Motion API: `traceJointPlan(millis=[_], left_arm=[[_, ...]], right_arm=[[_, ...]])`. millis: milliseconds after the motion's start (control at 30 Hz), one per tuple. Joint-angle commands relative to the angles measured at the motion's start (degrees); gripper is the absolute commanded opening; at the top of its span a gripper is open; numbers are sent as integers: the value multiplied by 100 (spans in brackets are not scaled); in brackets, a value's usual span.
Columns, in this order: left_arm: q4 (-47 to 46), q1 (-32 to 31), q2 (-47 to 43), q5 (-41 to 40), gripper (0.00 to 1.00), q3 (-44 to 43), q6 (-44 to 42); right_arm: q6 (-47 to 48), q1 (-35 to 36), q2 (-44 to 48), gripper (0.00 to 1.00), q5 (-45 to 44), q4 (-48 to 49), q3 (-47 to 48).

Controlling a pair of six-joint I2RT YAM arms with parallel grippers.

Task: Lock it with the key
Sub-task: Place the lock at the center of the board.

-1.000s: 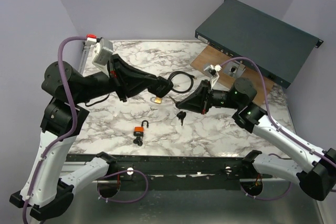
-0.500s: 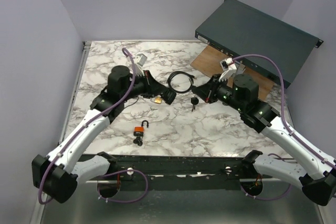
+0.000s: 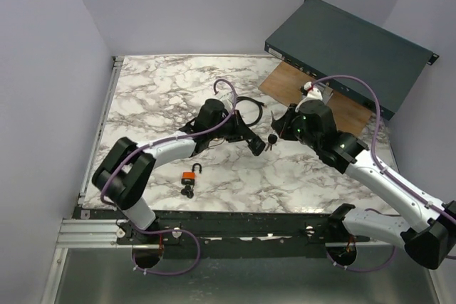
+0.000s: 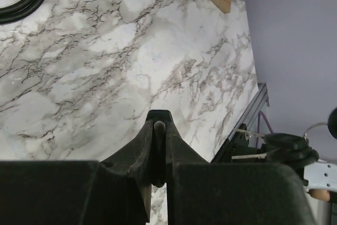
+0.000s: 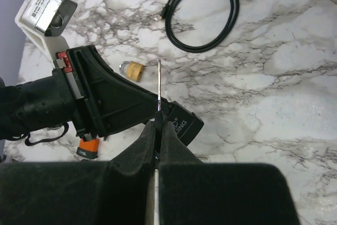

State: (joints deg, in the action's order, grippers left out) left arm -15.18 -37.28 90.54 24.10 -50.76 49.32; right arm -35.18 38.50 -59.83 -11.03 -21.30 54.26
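A black padlock point(image 5: 185, 125) with white lettering sticks out beyond my left gripper's tips at the table's middle point(image 3: 256, 148). My left gripper point(image 4: 158, 122) is shut on it, with a thin grey rounded bar between the fingers. My right gripper point(image 5: 159, 126) is shut on a key point(image 5: 159, 85). The key's black head sits between the pads and its thin blade points past the left gripper. In the top view the key bunch point(image 3: 271, 138) hangs just right of the padlock. Whether key and padlock touch, I cannot tell.
An orange padlock point(image 3: 189, 178) lies near the front edge. A brass padlock point(image 5: 131, 69) lies behind the left arm. A coiled black cable point(image 3: 246, 108) lies further back, with a wooden board point(image 3: 313, 94) and a dark metal box point(image 3: 349, 40) at the back right.
My left gripper has swung right and nearer with the black padlock, leaving the brass padlock on the table. My right gripper has carried the key right and back, and both now meet mid-table.
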Motion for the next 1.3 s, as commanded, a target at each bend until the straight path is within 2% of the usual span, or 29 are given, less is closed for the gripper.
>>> traceJointPlan(millis=[0, 400, 767, 933, 1267], left_arm=[[-1392, -102, 525, 272, 0, -265, 478], [-1555, -113, 1525, 355, 0, -490, 610], [-1333, 22, 1888, 280, 19, -593, 498], [-938, 34, 1796, 148, 33, -638, 262], [-220, 35, 1333, -428, 38, -407, -65]], right_arm=[[-161, -38, -230, 1, -534, -251, -29], [-153, -91, -752, 1, -564, -186, 60], [-190, -98, -1184, 1, -410, -16, -20], [-218, -103, -1348, 1, -361, 123, -82], [-178, -97, -1768, 1, -162, 352, -22]])
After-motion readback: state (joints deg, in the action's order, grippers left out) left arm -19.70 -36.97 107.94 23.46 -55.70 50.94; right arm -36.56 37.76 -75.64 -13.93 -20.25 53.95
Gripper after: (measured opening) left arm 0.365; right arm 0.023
